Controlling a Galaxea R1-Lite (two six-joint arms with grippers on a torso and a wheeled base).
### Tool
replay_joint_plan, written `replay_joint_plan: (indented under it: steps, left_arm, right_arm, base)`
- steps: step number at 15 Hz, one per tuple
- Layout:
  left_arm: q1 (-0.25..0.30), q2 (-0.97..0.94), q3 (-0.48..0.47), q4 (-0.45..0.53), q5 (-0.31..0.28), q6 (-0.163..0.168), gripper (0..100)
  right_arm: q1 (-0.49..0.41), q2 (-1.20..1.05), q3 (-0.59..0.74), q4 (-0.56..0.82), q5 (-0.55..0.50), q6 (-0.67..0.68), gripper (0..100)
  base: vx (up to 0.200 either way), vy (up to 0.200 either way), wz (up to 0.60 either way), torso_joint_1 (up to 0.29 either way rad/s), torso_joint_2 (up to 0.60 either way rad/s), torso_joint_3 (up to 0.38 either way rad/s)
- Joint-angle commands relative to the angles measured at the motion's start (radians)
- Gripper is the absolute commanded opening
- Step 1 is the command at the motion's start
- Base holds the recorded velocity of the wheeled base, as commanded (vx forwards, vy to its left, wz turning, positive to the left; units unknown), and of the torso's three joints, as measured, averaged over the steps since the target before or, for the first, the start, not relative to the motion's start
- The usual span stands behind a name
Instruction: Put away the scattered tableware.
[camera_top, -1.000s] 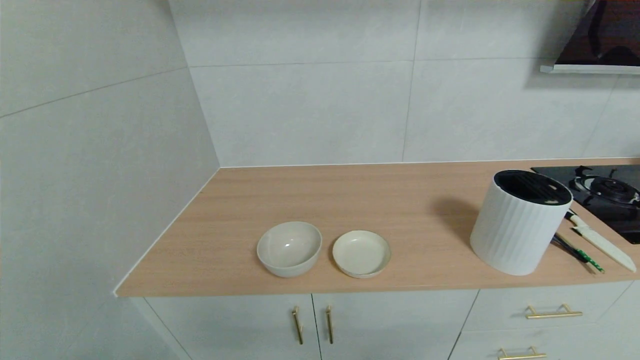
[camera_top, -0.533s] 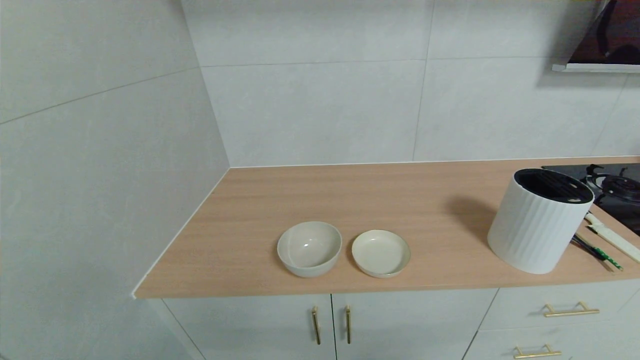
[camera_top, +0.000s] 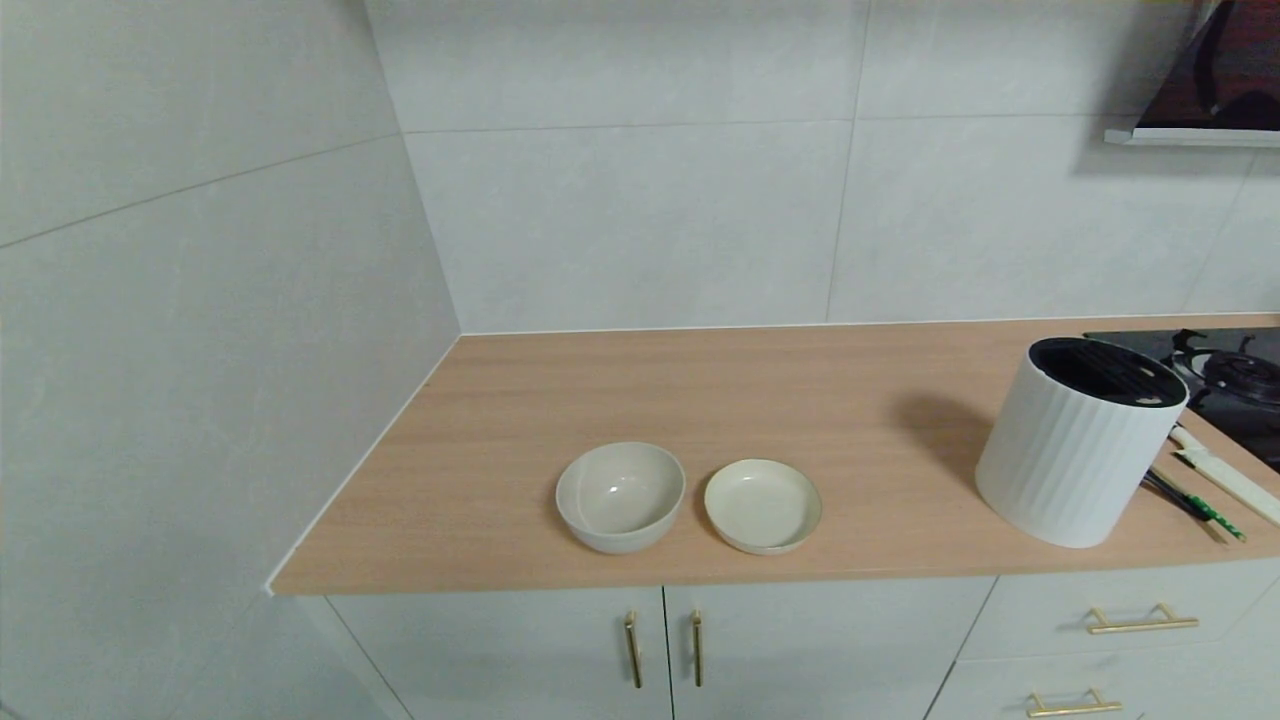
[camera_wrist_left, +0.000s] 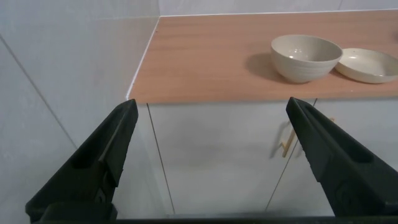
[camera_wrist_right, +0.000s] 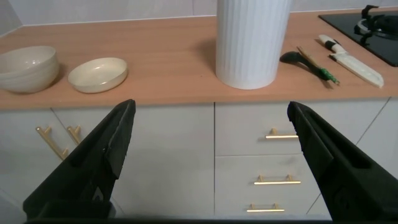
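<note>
On the counter (camera_top: 700, 400) stand the bowl (camera_top: 620, 497) and little dish (camera_top: 763, 505) side by side near the front edge, then the big white tub, then the knife (camera_top: 1228, 482) and chopsticks (camera_top: 1195, 505). My left gripper (camera_wrist_left: 210, 107) and right gripper (camera_wrist_right: 210, 107) are spread wide, holding nothing. A clumsy bump could push the bowl off the edge.

– Where is there room around the bowl (camera_top: 620, 497)?
– Bare counter (camera_top: 700, 400) at its 12 and 9 o'clock; the dish (camera_top: 762, 505) sits just beside it at 3.
– Past the dish?
– Open wood until the ribbed holder (camera_top: 1080, 455); chopsticks (camera_top: 1195, 505) possibly touch its far side.
</note>
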Motion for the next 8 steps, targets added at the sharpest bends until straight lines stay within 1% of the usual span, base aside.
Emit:
replay_joint_plan:
  steps: [1,2,4,8]
  left_arm:
    - [0.0,0.0,0.0,0.0,0.0,0.0,100]
    - [0.0,0.0,0.0,0.0,0.0,0.0,100]
    - [0.0,0.0,0.0,0.0,0.0,0.0,100]
    - [0.0,0.0,0.0,0.0,0.0,0.0,100]
  right_arm:
    - [0.0,0.0,0.0,0.0,0.001,0.0,100]
    - [0.0,0.0,0.0,0.0,0.001,0.0,100]
    - [0.0,0.0,0.0,0.0,0.001,0.0,100]
    - [0.0,0.0,0.0,0.0,0.001,0.0,100]
  base:
    - [0.0,0.0,0.0,0.0,0.0,0.0]
    - [0.0,0.0,0.0,0.0,0.0,0.0]
    - [0.0,0.0,0.0,-0.122,0.25,0.122]
    - [0.0,0.0,0.0,-0.229,0.49,0.265]
